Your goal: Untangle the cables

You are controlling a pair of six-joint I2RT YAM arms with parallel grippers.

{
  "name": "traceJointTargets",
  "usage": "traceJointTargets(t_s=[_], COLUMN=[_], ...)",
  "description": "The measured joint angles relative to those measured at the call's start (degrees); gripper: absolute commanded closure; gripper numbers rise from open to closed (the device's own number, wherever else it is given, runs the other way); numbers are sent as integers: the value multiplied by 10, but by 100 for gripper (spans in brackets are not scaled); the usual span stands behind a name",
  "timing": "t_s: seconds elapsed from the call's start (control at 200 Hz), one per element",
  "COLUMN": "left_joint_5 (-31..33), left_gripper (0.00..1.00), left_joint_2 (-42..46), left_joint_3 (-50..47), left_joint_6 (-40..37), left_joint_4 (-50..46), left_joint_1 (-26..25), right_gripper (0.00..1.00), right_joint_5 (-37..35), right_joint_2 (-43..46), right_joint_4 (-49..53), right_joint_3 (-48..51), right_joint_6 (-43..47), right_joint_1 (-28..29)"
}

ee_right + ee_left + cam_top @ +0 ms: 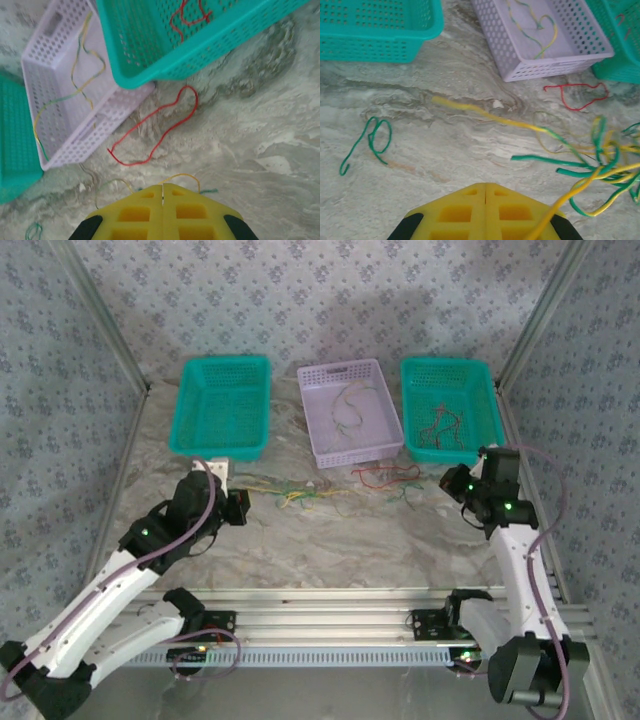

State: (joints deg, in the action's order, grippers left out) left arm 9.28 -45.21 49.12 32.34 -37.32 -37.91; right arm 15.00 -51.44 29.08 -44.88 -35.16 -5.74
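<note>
Loose cables lie across the marble table [330, 540]: a yellow-green tangle [295, 492], a red strand [385, 476] and a green strand [410, 496]. My left gripper [240, 508] [485, 186] is shut, just left of the tangle [605, 160]. One yellow strand [560, 202] lies across its right finger and is not in the seam. A lone green cable [372, 142] curls to its left. My right gripper [455, 485] [163, 187] is shut. A thin yellow wire [187, 176] arcs out from behind its tips, and I cannot tell whether it is pinched. A red loop [160, 130] lies ahead of it.
Three baskets stand at the back. The left teal basket [220, 405] looks bare. The lavender basket [350, 412] [75, 145] holds yellow-green cables [80, 85]. The right teal basket [450, 408] [200, 60] holds red cables [190, 15]. Metal frame posts edge the table.
</note>
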Motion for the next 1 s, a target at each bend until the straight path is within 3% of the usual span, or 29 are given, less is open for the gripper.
traceJointTargets(t_s=[0.3,0.49,0.52,0.605,0.73,0.834,0.999], left_joint_5=[20,32,33,36,27,10,-25], left_gripper=[100,100,100,100,100,100,100], left_joint_2=[-29,-32,-33,-39,-47,-57,-82], left_joint_3=[29,95,106,134,162,172,181], left_joint_6=[-1,-14,-16,-24,-30,-30,-30], left_joint_4=[-27,-34,-35,-40,-51,-60,-64], left_joint_1=[19,30,31,31,31,31,31], right_gripper=[100,100,95,65,39,28,27], right_joint_5=[20,7,3,-8,-7,-7,5], right_joint_2=[-23,-48,-54,-71,-90,-75,-75], right_joint_4=[-9,-7,-6,-5,-6,-16,-52], right_joint_3=[-7,-7,-7,-7,-6,-4,-25], right_joint_6=[-2,18,23,37,63,73,95], right_joint_1=[14,69,79,101,120,156,252])
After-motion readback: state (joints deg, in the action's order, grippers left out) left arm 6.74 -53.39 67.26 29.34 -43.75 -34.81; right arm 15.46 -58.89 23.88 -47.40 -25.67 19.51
